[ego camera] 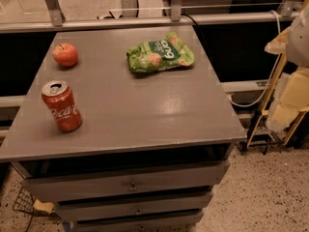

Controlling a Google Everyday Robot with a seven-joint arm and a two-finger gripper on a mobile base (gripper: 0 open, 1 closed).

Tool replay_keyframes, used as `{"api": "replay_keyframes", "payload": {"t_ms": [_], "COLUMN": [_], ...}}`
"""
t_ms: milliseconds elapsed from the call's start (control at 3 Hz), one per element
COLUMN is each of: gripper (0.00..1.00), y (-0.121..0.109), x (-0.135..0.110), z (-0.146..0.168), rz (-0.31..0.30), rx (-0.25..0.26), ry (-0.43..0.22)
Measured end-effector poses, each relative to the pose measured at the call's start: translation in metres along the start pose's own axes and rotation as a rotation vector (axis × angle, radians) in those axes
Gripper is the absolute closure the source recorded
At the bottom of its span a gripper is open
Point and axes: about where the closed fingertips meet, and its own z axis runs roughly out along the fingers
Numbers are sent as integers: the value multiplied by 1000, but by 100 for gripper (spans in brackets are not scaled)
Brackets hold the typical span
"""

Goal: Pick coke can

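Note:
The coke can is red with white script and a silver top. It stands upright near the front left corner of the grey cabinet top. My gripper shows as pale yellowish parts at the right edge of the camera view. It is off the cabinet's right side, far from the can, and touches nothing on the top.
A red apple lies at the back left, behind the can. A green snack bag lies at the back middle. The cabinet has several drawers below. A white cable hangs to its right and a railing runs behind it.

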Motion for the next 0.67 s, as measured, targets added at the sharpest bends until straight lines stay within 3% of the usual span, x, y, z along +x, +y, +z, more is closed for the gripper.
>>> {"api": "replay_keyframes", "payload": {"t_ms": [333, 667], "gripper": [0, 0], "y": [0, -1], "x": [-2, -17], "z": [1, 13], "rz": [1, -2], "rx": [0, -15], "ry": [-10, -80]}}
